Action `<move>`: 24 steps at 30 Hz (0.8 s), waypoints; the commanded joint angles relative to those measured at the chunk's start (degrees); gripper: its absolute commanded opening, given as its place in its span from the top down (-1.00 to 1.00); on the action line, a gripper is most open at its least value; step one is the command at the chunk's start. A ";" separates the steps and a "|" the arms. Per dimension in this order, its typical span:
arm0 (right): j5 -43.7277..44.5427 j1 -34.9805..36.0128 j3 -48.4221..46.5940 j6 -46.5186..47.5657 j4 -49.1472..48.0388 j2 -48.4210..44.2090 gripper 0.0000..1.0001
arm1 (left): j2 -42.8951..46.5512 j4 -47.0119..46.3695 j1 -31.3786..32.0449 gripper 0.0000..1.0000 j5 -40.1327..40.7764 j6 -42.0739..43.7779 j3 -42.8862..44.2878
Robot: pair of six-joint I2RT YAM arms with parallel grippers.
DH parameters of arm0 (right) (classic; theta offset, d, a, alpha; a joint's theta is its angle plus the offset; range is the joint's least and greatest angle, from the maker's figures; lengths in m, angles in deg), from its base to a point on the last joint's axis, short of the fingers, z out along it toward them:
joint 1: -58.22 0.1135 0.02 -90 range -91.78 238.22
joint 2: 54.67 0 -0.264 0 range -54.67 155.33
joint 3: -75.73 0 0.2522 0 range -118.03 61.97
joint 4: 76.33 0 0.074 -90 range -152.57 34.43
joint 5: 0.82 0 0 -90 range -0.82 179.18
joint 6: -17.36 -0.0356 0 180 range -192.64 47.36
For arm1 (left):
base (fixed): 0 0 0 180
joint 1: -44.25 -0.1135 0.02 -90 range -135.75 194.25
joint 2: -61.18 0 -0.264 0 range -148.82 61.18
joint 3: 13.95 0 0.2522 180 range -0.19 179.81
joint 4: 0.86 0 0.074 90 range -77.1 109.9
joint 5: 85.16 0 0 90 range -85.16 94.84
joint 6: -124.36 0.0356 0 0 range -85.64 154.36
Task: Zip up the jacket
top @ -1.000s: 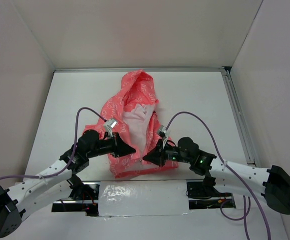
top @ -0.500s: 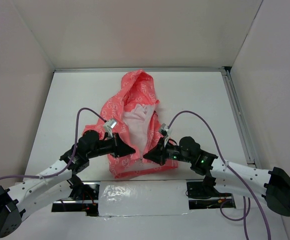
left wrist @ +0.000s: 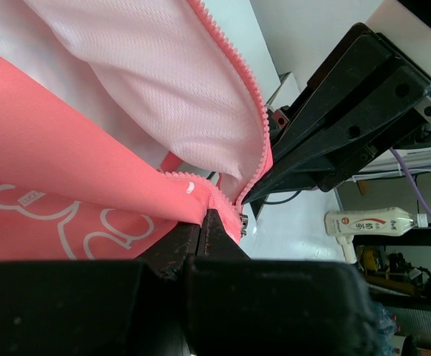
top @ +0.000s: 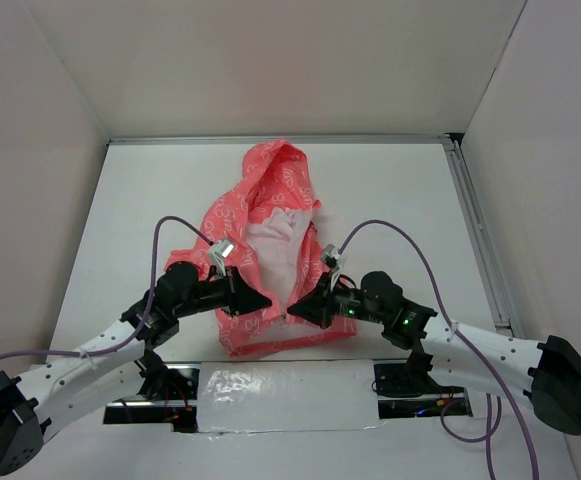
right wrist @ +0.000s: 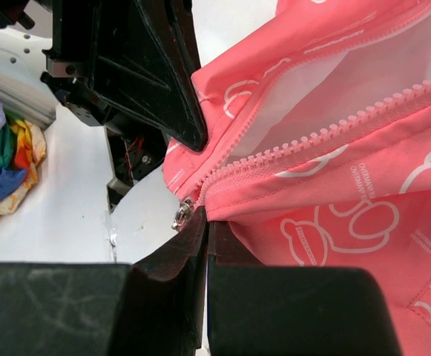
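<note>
The left gripper (top: 266,300) is pinched closed on the bottom corner of one zipper edge of the small coral-pink hooded jacket with white print (top: 270,190). The right gripper (top: 294,313), its tip just beside the other's, is clamped the same way on the opposite zipper edge, next to a small metal slider (right wrist: 181,216). Above the two tips the front gapes open on whitish lining (top: 275,250). The jacket lies on the white table (top: 400,190), hood towards the far wall.
</note>
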 commanded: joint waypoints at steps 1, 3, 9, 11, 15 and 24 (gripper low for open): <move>-1.16 -0.63 -2.19 -1.12 -4.78 -0.55 1.00 | 0.39 -4.22 0.35 1.00 -1.36 0.46 -0.36; -0.98 -0.71 -2.46 -1.29 -4.87 -0.20 1.00 | 0.39 -4.57 0.35 1.00 -2.15 0.37 -0.45; -2.38 -0.89 -3.69 -1.73 -4.34 2.52 1.00 | 1.36 -4.93 0.44 1.00 -1.54 0.02 -0.89; -2.65 -0.89 -3.52 -2.00 -4.52 2.53 1.00 | 1.45 -4.84 0.35 1.00 -1.28 0.19 -0.89; -2.04 -0.89 -4.13 -2.96 -3.20 2.44 1.00 | 1.36 -4.93 0.35 1.00 -0.57 0.63 -0.71; 2.44 -0.89 -9.66 -7.00 7.59 6.39 1.00 | 2.24 -5.89 0.35 1.00 0.22 1.25 -1.85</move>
